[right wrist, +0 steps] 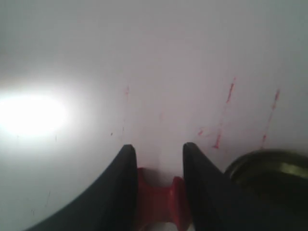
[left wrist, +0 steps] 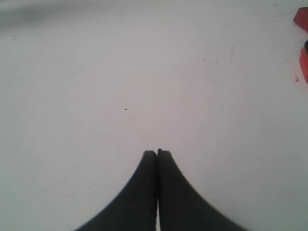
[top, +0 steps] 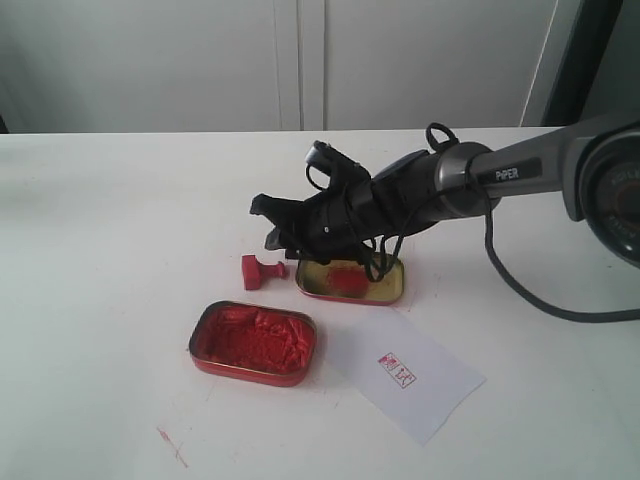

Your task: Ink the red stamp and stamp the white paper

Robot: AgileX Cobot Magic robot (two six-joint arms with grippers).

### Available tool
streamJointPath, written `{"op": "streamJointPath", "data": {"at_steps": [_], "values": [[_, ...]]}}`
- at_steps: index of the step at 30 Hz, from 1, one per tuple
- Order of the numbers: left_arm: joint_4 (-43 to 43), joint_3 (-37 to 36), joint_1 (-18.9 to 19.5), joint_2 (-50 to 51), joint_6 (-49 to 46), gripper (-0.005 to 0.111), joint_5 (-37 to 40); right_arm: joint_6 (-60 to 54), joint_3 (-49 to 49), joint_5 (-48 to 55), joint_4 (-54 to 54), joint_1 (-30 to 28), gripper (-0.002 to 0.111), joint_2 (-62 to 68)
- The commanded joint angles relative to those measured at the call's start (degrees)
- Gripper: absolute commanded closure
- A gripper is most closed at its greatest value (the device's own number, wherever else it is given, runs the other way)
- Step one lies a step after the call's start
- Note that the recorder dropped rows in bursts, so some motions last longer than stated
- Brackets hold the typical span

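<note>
Find the red stamp (top: 262,271) lying on its side on the table (top: 100,250), just below the parted jaws of the right gripper (right wrist: 159,146). Just beside it, the gold lid (top: 385,293) holds a red smear. The nearby red tin (top: 250,372) is full of ink paste. The white paper (top: 440,395) bears one seal print. The left gripper (left wrist: 157,152) is closed and empty.

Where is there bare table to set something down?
Bare table spreads left of the red stamp and red ink tin, and to the right of the white paper. Crowded mid-table: the stamp, gold lid and right end effector bunch together, with tin and paper close by.
</note>
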State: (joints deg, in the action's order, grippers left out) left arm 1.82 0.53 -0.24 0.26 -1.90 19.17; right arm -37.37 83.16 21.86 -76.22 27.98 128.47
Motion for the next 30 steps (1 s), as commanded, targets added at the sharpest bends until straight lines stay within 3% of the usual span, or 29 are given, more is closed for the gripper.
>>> {"op": "streamJointPath", "data": {"at_steps": [1,7,15,20,30], "values": [[0.23,-0.53,0.11,-0.26,0.45,0.107,0.4,0.17,0.17,-0.3,0.4,-0.69,0.076,-1.08],[0.23,-0.53,0.11,-0.26,0.45,0.107,0.4,0.17,0.17,3.4,0.4,-0.69,0.078,-1.08],[0.23,-0.53,0.11,-0.26,0.45,0.107,0.4,0.17,0.17,8.62,1.51,-0.69,0.108,-3.82],[0.23,-0.53,0.11,-0.26,0.45,0.107,0.4,0.58,0.17,9.45,6.85,-0.69,0.108,-7.19],[0.23,-0.53,0.11,-0.26,0.45,0.107,0.4,17.26,0.17,20.63,38.69,-0.69,0.108,-14.23]]}}
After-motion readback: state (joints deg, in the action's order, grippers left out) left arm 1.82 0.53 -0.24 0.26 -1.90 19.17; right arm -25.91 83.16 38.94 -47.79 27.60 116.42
